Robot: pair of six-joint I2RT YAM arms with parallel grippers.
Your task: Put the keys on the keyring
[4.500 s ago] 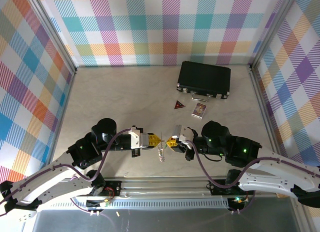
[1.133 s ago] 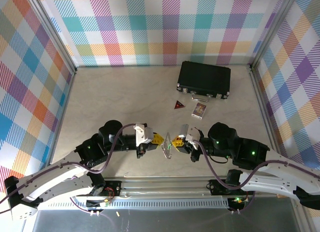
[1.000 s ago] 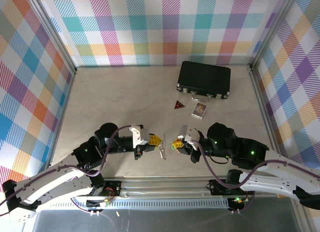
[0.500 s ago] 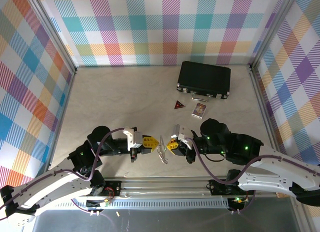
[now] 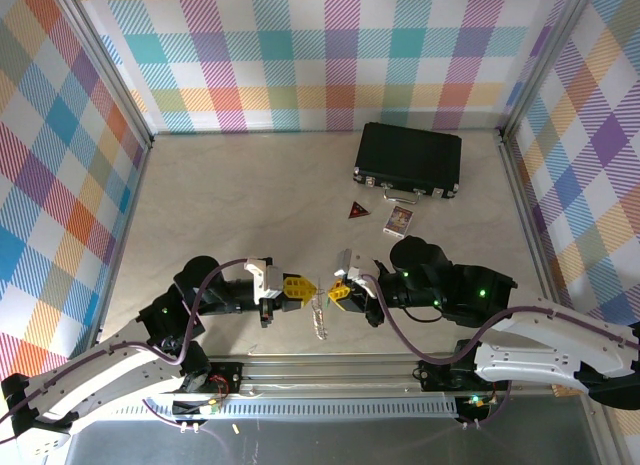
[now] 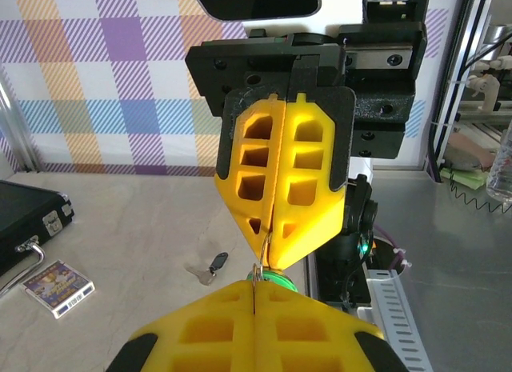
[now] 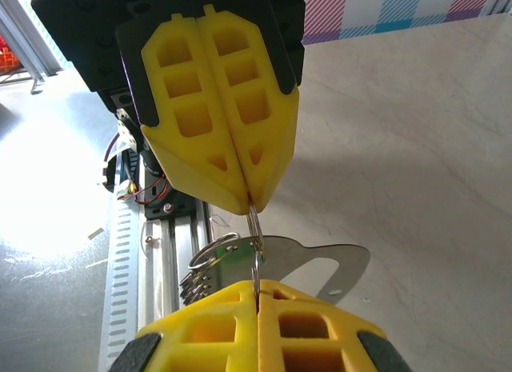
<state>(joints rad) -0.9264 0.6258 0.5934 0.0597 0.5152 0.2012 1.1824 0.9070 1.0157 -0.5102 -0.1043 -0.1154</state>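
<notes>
The thin silvery metal keyring (image 7: 254,228) is held in the air between my two grippers, well apart from the black rectangular case (image 5: 408,158), on the side toward my bases and a little to its left. My left gripper (image 5: 308,288) has its yellow jaws pressed together on one part of the ring. My right gripper (image 5: 332,289) faces it tip to tip, and its jaws are clamped on the ring too. The key with the bright green plastic head (image 6: 276,276) sits right against the ring, just above my left fingertips; I cannot tell if the ring passes through it. A flat silvery metal piece (image 7: 320,264) hangs from the ring, with a small bunch of metal beside it that I cannot make out. The small key with the black head (image 6: 214,264) lies flat on the pale table (image 5: 240,195), apart from the ring and nearer to my bases than the case. Just in front of the case, on the side toward me, lie the small patterned card (image 5: 398,220) and, to its left, the dark red triangular piece (image 5: 358,211).
</notes>
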